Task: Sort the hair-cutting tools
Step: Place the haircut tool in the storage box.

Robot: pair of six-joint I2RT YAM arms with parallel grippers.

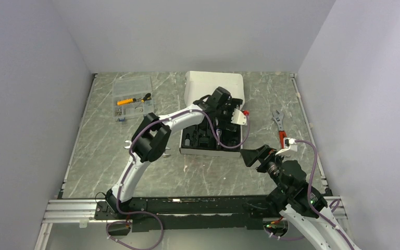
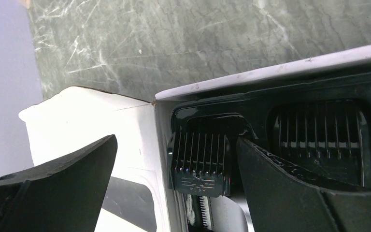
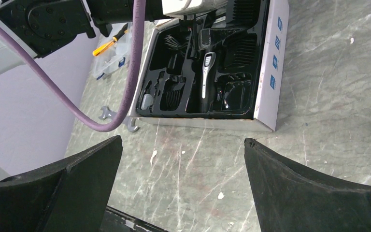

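Observation:
A small black comb attachment (image 2: pixel 200 162) sits in a corner pocket of the black tray (image 2: pixel 314 92), between the fingers of my open left gripper (image 2: pixel 176 140) and touching neither. Another comb (image 2: pixel 321 140) fills the neighbouring pocket. The clipper's blade teeth (image 2: pixel 205 220) show just below. From the right wrist, the black-and-silver clipper (image 3: pixel 206 77) lies in the tray's middle slot with combs (image 3: pixel 174 94) beside it. My left gripper (image 1: pixel 233 115) hovers over the box (image 1: pixel 208 152). My right gripper (image 1: pixel 247 156) hangs open over bare table near the box's front right corner, holding nothing.
A red-handled adjustable wrench (image 1: pixel 279 127) lies right of the box. A silver open-end wrench (image 3: pixel 107 113) lies by the box's front left corner. A clear parts organizer (image 1: pixel 131 96) sits at the back left. The box's white lid (image 1: pixel 213 83) lies open behind the tray.

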